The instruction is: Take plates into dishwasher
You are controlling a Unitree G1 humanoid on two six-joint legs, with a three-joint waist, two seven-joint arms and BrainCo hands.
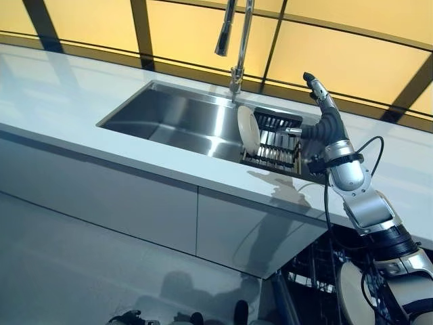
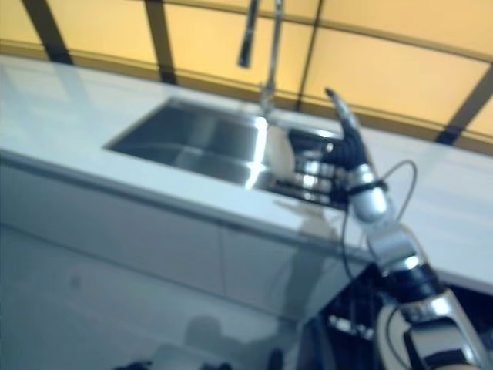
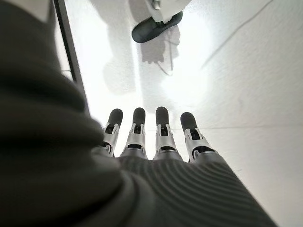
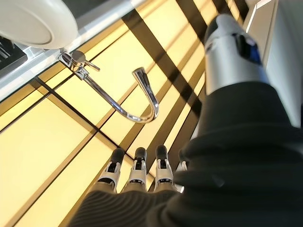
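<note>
A white plate (image 1: 247, 130) stands on edge at the left end of a dark dish rack (image 1: 274, 145) inside the steel sink (image 1: 169, 115). It also shows in the right wrist view (image 4: 33, 21). My right hand (image 1: 323, 114) is raised just right of the rack, above the counter, fingers (image 4: 137, 172) straight, pointing up and holding nothing. It does not touch the plate. My left hand (image 3: 151, 142) shows in its wrist view and at the bottom edge of both eye views, fingers straight, empty, hanging over the pale floor. A white round plate-like shape (image 1: 352, 294) sits in the open dishwasher's rack (image 1: 314, 271) below the counter.
A tall chrome faucet (image 1: 238, 40) rises behind the sink, above the rack. The white counter (image 1: 61, 101) runs left and right of the sink, with grey cabinet fronts (image 1: 135, 210) below. Yellow panels with dark bars (image 1: 352, 54) back the counter.
</note>
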